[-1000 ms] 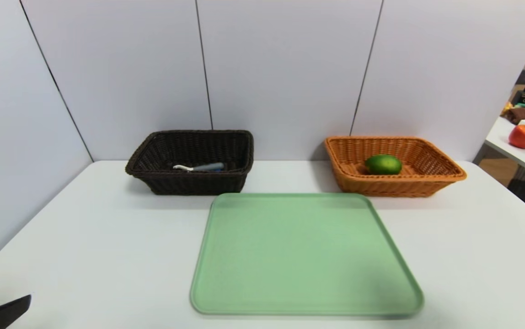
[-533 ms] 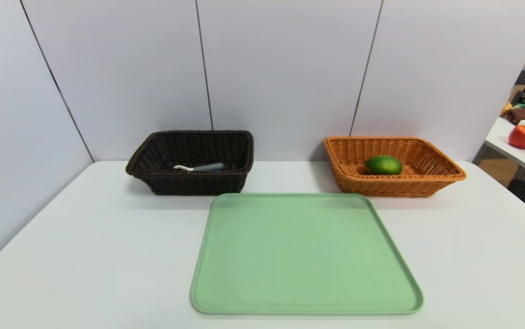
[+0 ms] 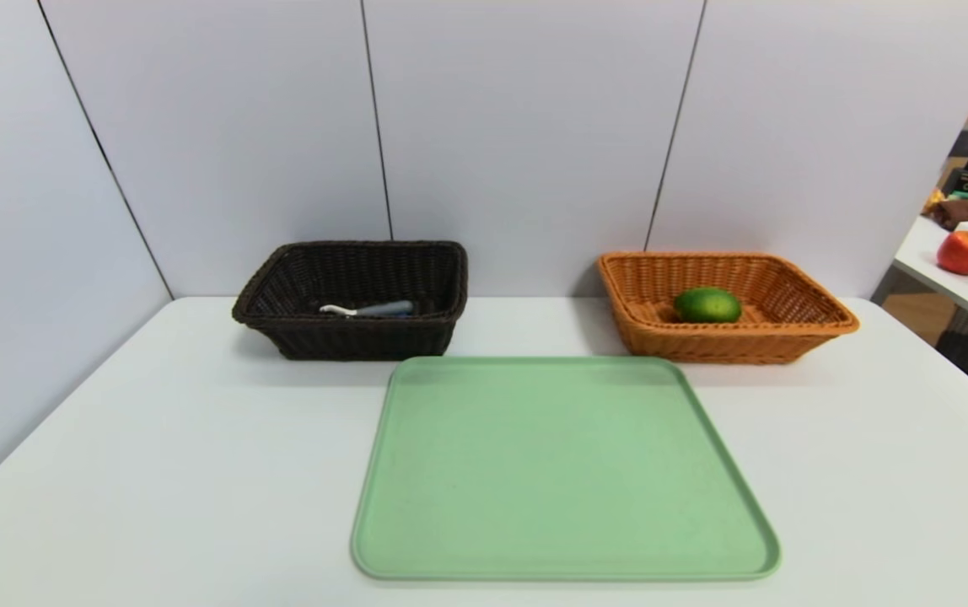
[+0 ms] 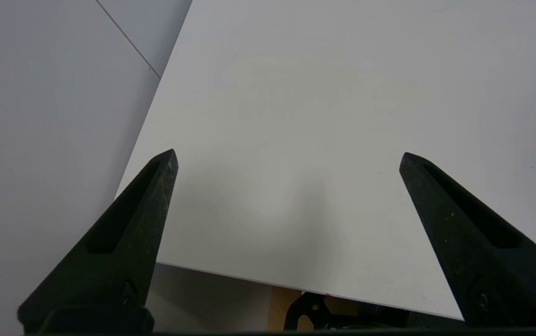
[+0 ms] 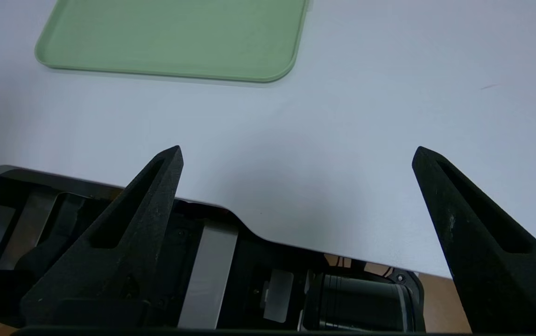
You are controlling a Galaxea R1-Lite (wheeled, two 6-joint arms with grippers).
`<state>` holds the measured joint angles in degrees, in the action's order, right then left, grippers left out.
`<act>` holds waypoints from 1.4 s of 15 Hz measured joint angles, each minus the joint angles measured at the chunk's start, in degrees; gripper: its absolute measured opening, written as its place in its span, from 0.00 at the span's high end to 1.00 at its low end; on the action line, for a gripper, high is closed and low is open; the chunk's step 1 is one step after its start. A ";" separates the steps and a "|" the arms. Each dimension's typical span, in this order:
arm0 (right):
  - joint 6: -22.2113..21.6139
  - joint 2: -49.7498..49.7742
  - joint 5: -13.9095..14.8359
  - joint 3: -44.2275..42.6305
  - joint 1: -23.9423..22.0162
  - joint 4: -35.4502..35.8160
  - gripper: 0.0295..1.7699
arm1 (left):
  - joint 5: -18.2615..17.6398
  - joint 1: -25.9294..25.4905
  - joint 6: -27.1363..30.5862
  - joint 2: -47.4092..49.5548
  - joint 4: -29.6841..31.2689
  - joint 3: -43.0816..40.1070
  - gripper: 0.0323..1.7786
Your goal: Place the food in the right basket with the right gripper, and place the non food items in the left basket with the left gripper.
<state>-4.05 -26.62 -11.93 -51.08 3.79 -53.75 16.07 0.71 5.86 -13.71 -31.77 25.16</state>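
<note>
Green lime [image 3: 707,305] located inside orange-tan basket [image 3: 728,330]; grey-handled peeler [image 3: 370,309] inside dark brown basket [image 3: 357,341].
Left gripper [image 4: 288,151] and right gripper [image 5: 299,147] both moving over the tabletop's [image 3: 197,472] near edge, fingers spread wide, gripping nothing.

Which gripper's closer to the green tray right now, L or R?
Right, it seems. Right gripper hangs open over the table's near edge, tray in its wrist view. Left gripper hangs open near the left wall, no tray in view.
</note>
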 joint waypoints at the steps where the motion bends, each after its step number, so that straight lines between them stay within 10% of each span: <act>1: 0.61 0.77 0.17 0.32 -0.21 -0.05 0.04 | -0.22 -0.20 0.06 1.21 0.05 -0.77 0.05; 11: 5.01 11.91 0.85 2.82 -4.53 0.89 0.04 | -3.94 -0.46 1.99 9.51 2.17 -4.13 0.05; 16: 6.16 16.74 12.18 10.53 -4.34 18.36 0.04 | -4.61 -0.46 1.94 12.98 13.67 -9.05 0.05; 21: 7.44 22.77 13.49 20.85 -4.08 28.34 0.04 | -4.46 -0.44 1.99 13.69 25.32 -14.53 0.05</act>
<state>3.39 -3.85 1.56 -30.23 -0.29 -25.41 11.61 0.27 7.85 -0.02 -6.45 10.63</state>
